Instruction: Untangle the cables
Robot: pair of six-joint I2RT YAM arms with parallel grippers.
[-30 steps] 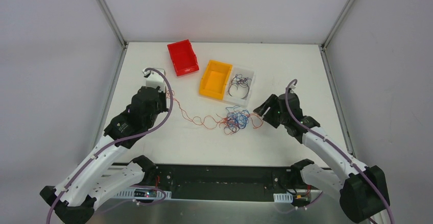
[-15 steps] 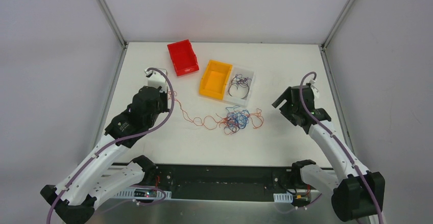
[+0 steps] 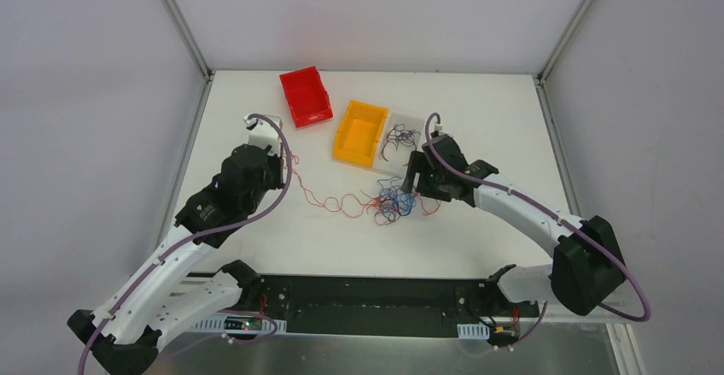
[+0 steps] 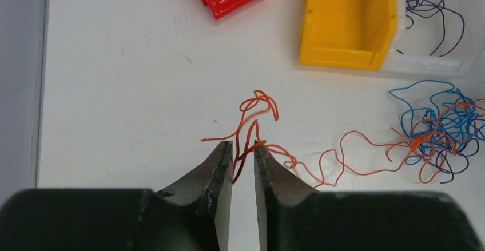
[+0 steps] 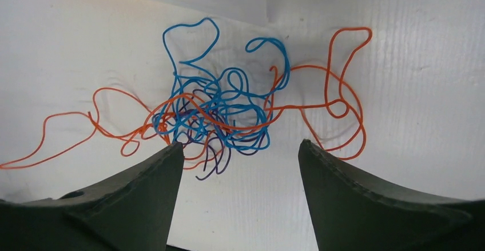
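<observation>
The tangle of cables (image 3: pixel 394 202) is lying mid-table, at 6 o'clock from the yellow bin (image 3: pixel 360 132); one orange strand (image 4: pixel 273 109) is trailing out toward 9 o'clock; the left gripper (image 4: pixel 243 145) is standing a slit apart, that strand lying in the gap, not visibly pinched; the right gripper (image 5: pixel 240 148) is hovering wide open over the tangle, holding nothing.

Bright even light, soft shadows

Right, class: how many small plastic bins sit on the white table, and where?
3. The red plastic bin is furthest back and left; the yellow plastic bin is right of it; the clear plastic bin, holding dark wires, adjoins the yellow one, partly behind the right arm.
</observation>
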